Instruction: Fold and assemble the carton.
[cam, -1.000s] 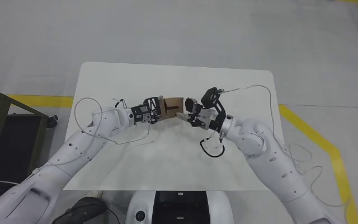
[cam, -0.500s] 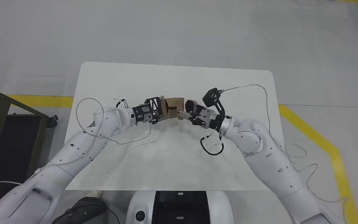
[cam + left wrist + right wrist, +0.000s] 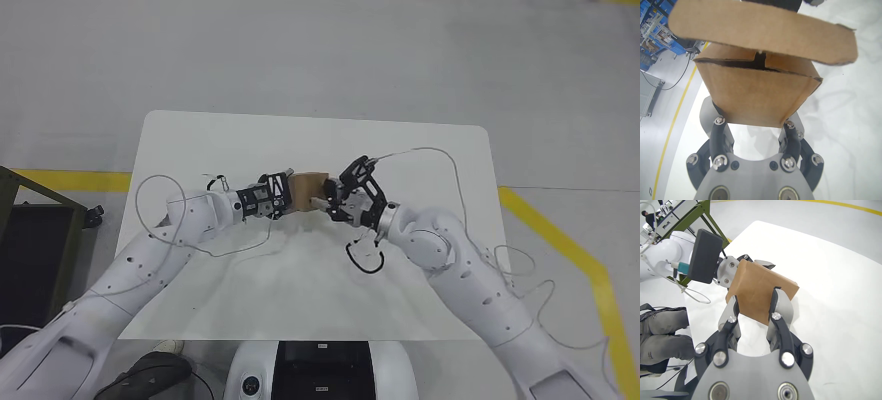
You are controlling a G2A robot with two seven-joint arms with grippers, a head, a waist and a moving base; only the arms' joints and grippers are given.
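Since a moment ago the right hand (image 3: 755,297) has swung left against the one carton (image 3: 308,186) mid-way across the bench (image 3: 200,140), spread open, apparently pressing it; the left hand (image 3: 753,118) grips the carton's left end.

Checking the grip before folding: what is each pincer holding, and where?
The left pincer clamps the carton by two opposite walls at one end. The right pincer is open against a panel and seems to hold nothing.
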